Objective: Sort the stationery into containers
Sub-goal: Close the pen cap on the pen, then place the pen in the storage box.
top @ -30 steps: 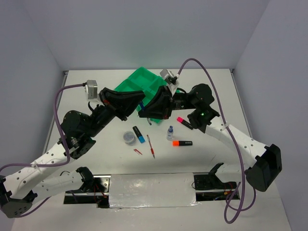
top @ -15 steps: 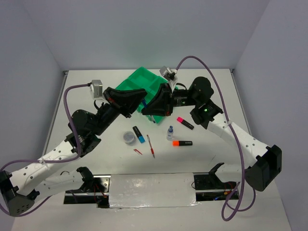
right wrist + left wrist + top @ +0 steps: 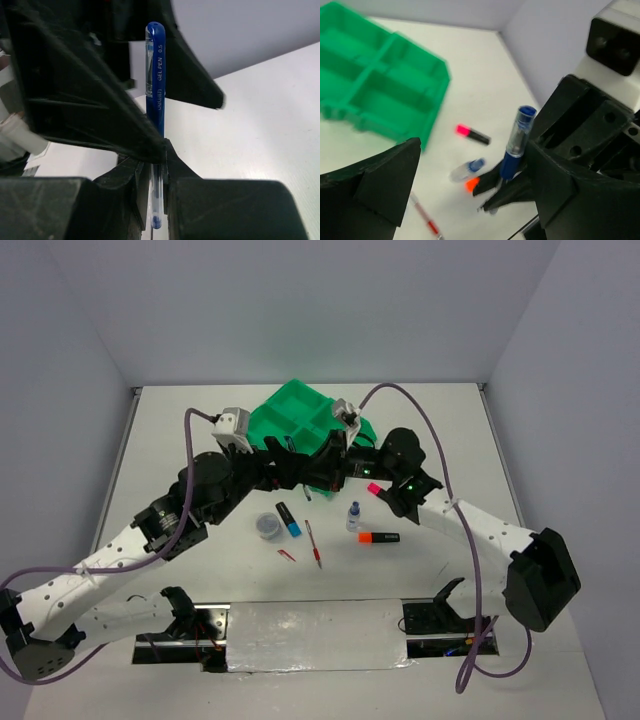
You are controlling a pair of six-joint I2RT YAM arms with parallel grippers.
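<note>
A blue gel pen [image 3: 156, 85] stands upright with my right gripper [image 3: 159, 150] shut on its clear lower barrel. In the left wrist view the same pen [image 3: 517, 145] sits between the wide-open fingers of my left gripper [image 3: 472, 155], which do not touch it. Both grippers meet above the table just in front of the green tray [image 3: 300, 415], left gripper [image 3: 288, 464] beside right gripper [image 3: 314, 478]. On the table lie a pink highlighter [image 3: 383, 495], an orange one [image 3: 379, 537], a blue one [image 3: 289, 519], a red pen [image 3: 314, 543], a small bottle [image 3: 353, 516] and a grey tin [image 3: 268, 527].
A small red piece [image 3: 287, 556] lies near the red pen. The tray [image 3: 380, 95] shows four compartments in the left wrist view. Purple cables arch over both arms. Walls close the table on three sides.
My left gripper has gone from shut to wide open, leaving the blue pen in the right gripper. Both arms have drawn closer together in front of the tray.
</note>
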